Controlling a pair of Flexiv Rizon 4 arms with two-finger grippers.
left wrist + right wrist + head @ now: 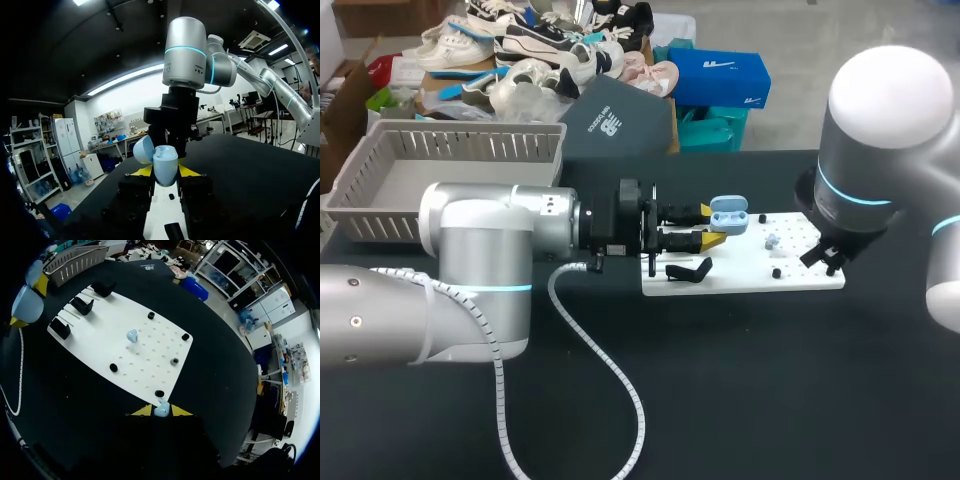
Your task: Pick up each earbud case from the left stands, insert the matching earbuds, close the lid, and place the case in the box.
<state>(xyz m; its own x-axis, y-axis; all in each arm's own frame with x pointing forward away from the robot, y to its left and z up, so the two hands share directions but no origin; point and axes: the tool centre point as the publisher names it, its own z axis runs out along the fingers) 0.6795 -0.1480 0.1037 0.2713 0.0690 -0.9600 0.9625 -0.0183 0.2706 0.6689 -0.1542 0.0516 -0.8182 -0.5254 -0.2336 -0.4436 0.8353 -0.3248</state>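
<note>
Over the white board [750, 275], the left claw [712, 227] holds the open blue case [728, 214] tight. The right claw [161, 412] pinches one small earbud [161, 407]. Best to line it up over its own hole, then push softly.

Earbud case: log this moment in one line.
left end effector: shut on open light-blue earbud case | right end effector: shut on light-blue earbud | second earbud: on white pegboard
</note>
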